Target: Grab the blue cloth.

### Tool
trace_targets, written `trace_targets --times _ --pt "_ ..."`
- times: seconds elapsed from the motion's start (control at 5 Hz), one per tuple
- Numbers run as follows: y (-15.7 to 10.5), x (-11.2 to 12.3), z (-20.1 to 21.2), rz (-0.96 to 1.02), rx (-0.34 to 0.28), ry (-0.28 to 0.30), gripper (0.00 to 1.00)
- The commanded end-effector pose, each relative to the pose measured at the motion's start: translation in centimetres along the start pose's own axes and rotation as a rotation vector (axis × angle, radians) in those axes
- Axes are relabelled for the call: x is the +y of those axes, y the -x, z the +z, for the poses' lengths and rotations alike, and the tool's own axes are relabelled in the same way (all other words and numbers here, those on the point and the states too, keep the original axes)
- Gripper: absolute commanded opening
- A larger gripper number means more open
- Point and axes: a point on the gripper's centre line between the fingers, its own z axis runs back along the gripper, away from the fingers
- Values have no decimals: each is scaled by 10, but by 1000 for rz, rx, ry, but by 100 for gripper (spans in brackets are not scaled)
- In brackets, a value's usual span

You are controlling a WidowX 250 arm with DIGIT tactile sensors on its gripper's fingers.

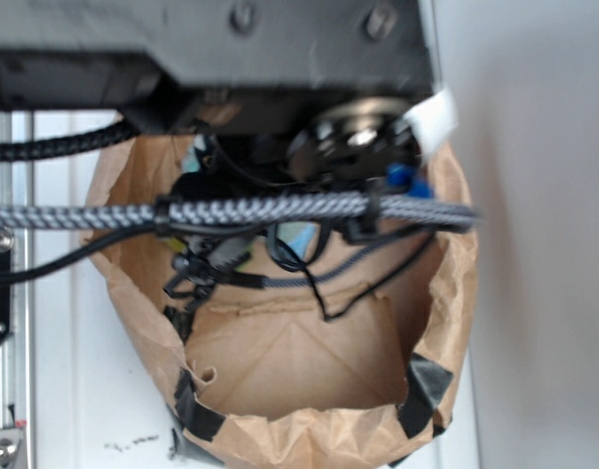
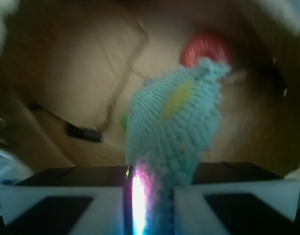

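Note:
In the wrist view the blue cloth (image 2: 174, 122), pale teal terry with a yellowish spot, hangs pinched between my two fingers (image 2: 66, 200). My gripper (image 2: 152, 196) is shut on its lower end and holds it above the brown paper floor of the bag. In the exterior view the arm and its cables fill the top of the paper bag (image 1: 446, 293); a small pale teal patch of the cloth (image 1: 297, 237) shows behind the cables. The gripper itself is hidden there by the arm.
A brown paper bag (image 2: 66, 88) with black tape at its rim surrounds the gripper. A red round object (image 2: 204, 49) lies on the bag floor behind the cloth. A small green bit (image 2: 124, 121) shows to the cloth's left. Cables cross the bag opening.

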Motion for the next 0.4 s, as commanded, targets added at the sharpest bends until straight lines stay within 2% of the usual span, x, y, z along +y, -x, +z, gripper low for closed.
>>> trace_targets --times 0.0,0.2 --pt "-18 -7 39 -43 -128 -22 0" --pt "-20 -13 31 -60 -44 -85 0"
